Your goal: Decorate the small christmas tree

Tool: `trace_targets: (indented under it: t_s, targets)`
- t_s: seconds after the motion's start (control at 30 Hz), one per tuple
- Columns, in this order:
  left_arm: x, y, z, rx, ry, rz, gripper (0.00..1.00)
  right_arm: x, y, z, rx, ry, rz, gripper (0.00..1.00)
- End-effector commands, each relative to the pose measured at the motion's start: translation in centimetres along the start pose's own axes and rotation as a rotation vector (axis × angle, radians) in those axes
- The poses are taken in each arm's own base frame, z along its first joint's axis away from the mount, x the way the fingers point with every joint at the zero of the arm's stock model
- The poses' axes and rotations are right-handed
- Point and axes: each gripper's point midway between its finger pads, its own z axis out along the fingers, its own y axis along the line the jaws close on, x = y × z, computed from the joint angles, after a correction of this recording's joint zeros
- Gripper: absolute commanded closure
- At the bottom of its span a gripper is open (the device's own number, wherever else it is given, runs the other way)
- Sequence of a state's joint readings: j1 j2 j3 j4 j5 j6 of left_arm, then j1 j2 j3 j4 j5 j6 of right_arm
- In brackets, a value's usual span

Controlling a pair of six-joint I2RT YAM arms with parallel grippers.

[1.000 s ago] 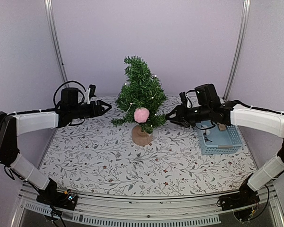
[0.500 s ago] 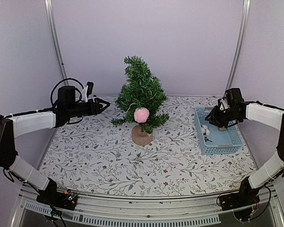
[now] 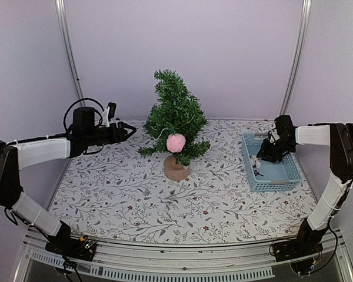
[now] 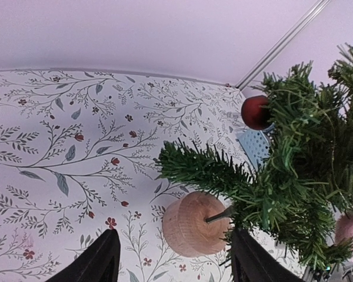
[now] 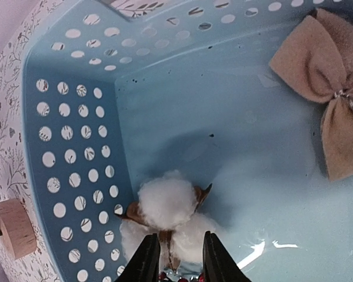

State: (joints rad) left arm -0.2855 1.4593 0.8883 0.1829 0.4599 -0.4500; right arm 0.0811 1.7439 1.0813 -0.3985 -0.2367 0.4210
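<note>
blue basket point(image 5: 76, 117) under my right pincer point(image 5: 178, 241) — jaws parted, cotton sprig point(image 5: 166, 205) just ahead; small christmas tree point(image 3: 175, 114) off its left.

The white-and-black left arm point(image 3: 44, 150) is stretching out level, and its black two-finger left gripper point(image 3: 129, 129) is gaping wide, each dark finger point(image 4: 103, 261) far from its partner. The white-and-black right arm point(image 3: 312, 135) is folding back and angling downward. Its black right gripper point(image 3: 260, 157) is keeping only a narrow gap between its slim fingers point(image 5: 146, 258).
</note>
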Motion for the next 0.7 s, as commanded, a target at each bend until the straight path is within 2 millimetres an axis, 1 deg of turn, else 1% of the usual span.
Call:
trace_targets:
  t_s: [0.0,0.1,0.17,0.43,0.53,0.6,0.67]
  targets:
    - [-1.3,0.4,0.1,-0.026,-0.016,0.003,0.34,-2.0,-0.6,1.4,0.016,-0.024,-0.056,0.72]
    - [-1.7,0.6,0.2,-0.039,-0.021,0.009,0.34,-1.6,-0.1,2.6,-0.023,0.013,-0.067,0.72]
    - [-1.9,0.6,0.4,-0.04,-0.02,0.008,0.34,-1.0,-0.4,3.4,-0.028,0.036,-0.063,0.72]
    - [-1.4,1.0,0.7,-0.047,-0.006,-0.007,0.34,0.7,-0.8,4.9,-0.052,0.093,-0.059,0.71]
    - [-1.5,1.1,0.8,-0.051,-0.007,-0.009,0.34,1.0,-0.7,4.7,-0.064,0.099,-0.055,0.7]
    - [-1.4,1.1,0.9,-0.051,-0.003,-0.01,0.34,0.8,-0.2,3.9,-0.075,0.09,-0.059,0.67]
    - [-1.5,1.1,0.9,-0.049,-0.002,-0.009,0.34,0.3,0.2,2.9,-0.082,0.073,-0.064,0.65]
